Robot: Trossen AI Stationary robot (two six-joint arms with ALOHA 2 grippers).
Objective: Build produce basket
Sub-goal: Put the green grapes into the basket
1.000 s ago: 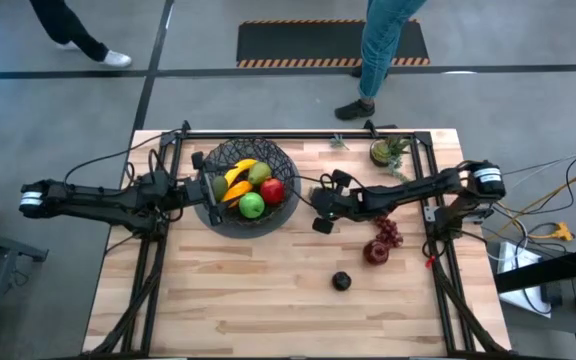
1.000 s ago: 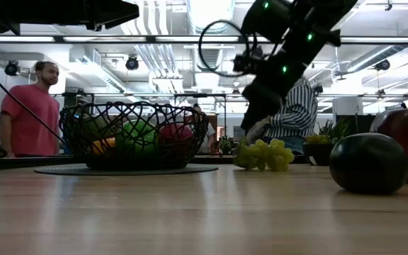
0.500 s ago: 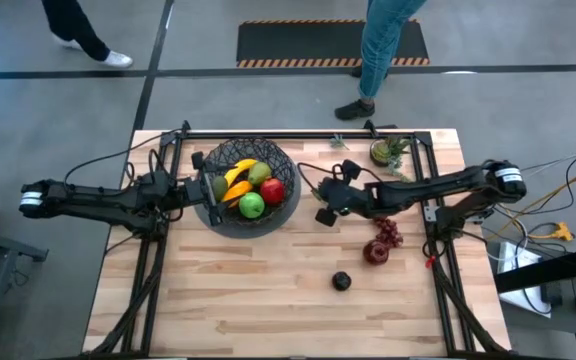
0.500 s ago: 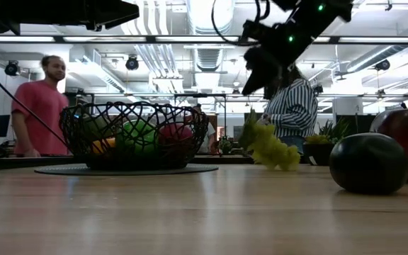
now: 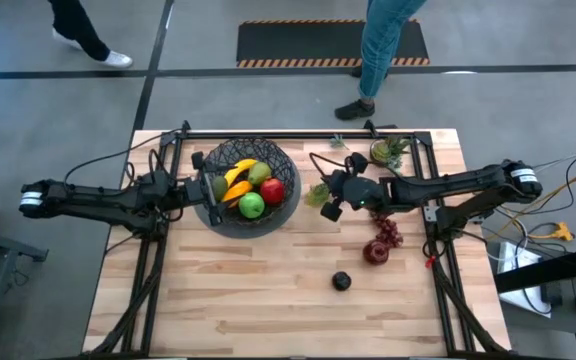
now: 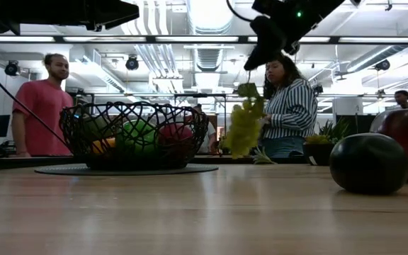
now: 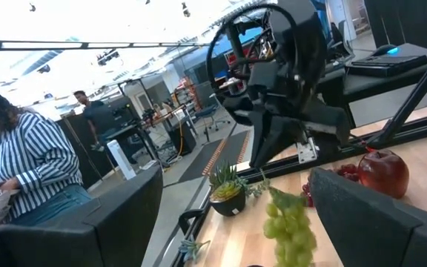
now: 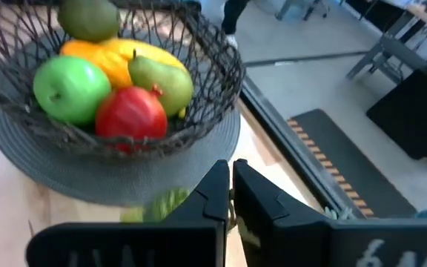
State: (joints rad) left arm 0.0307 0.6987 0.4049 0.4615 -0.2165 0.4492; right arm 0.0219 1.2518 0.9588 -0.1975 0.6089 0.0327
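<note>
While the right pincer [image 5: 330, 196] grips green grapes [image 6: 244, 127] dangling above the tabletop [image 5: 268, 290] — clearance only the low view shows — the basket [image 5: 245, 186] sits just beside, holding apples, pear and banana. Left pincer [image 5: 200, 188] waits agape high above the basket's rim.

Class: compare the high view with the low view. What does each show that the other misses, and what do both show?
Only the high view: the dark red grapes. Only the low view: a person in a striped shirt. Both: the right hand, shut on the green grapes, lifted off the table.
</note>
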